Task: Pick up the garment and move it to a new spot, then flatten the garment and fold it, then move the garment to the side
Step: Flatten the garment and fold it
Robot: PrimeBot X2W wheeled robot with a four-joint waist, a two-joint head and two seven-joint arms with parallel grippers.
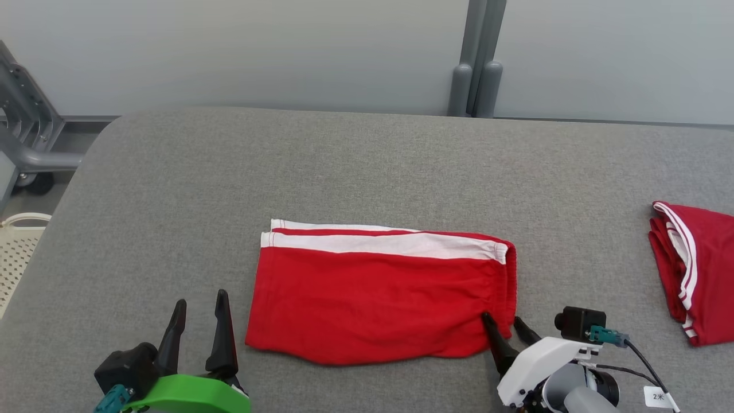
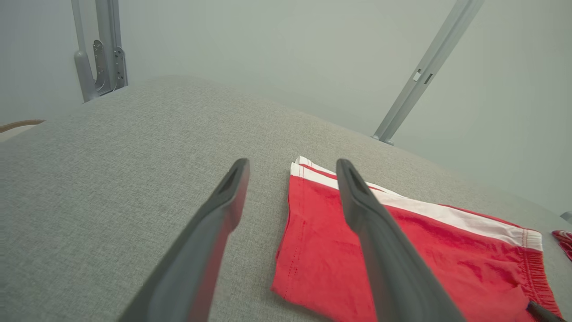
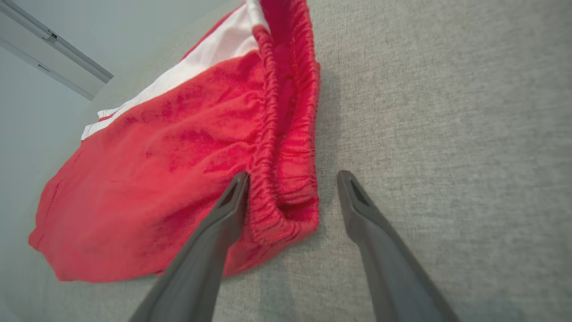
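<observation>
Right wrist view showed the right gripper point(image 3: 292, 179), jaws spread, straddling the near waistband corner of the red fabric shorts with a white stripe point(image 3: 170, 170), flat on the middle of the grey cloth-covered bench point(image 3: 447, 112), where a sound pinch probably needed every layer.

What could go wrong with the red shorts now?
The right gripper is open around just the waistband corner, so it might pinch only one layer and the folded shorts could fall open. The left gripper is open beside the other end, off the cloth, so a one-sided pull may drag and wrinkle them.
</observation>
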